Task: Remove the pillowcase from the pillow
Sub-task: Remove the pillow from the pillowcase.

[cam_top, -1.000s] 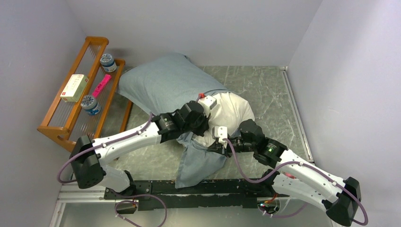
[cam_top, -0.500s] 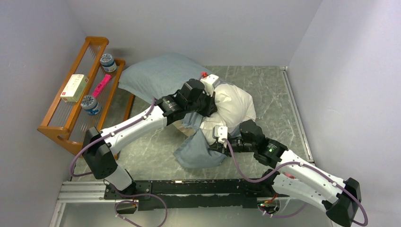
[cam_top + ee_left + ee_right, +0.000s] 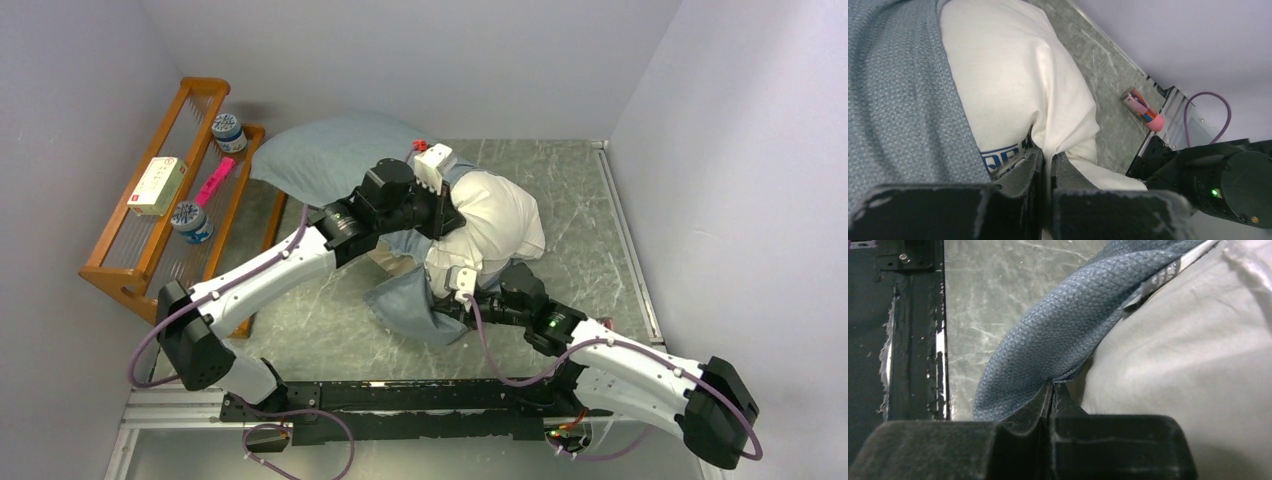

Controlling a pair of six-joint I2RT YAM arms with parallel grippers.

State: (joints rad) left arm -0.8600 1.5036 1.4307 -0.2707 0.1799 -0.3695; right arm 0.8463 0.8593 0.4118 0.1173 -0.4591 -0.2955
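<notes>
The left arm [image 3: 270, 275] is stretched out from the near left corner and is bent over the middle of the table [image 3: 570, 190]. The left gripper [image 3: 1047, 156] is pointed nearly level at the pillow [image 3: 500, 215]. Its fingers are squeezed almost fully together, and a fold of the white pillow is pinched between them, right next to some blue letters.

The right arm [image 3: 620, 360] is kept low and is reached in from the near right side. The right gripper [image 3: 1052, 387] is closed tight, and an edge of the grey-blue pillowcase [image 3: 330, 160] is held in it, close beside the white pillow.

The pillow is found in the middle of the table, with its right end bare. Its left end is covered by the pillowcase, which is spread toward the far left. A bunched part of the pillowcase is hung down near the right gripper. Part of the pillowcase is hidden under the left arm.

A wooden rack [image 3: 195, 90] is set just beside the far left corner of the pillowcase. Two round jars [image 3: 228, 131], a box [image 3: 158, 185] and a pink thing [image 3: 214, 181] are kept on it. A small pink and orange thing [image 3: 1143, 107] is seen lying on the table near the right arm.
</notes>
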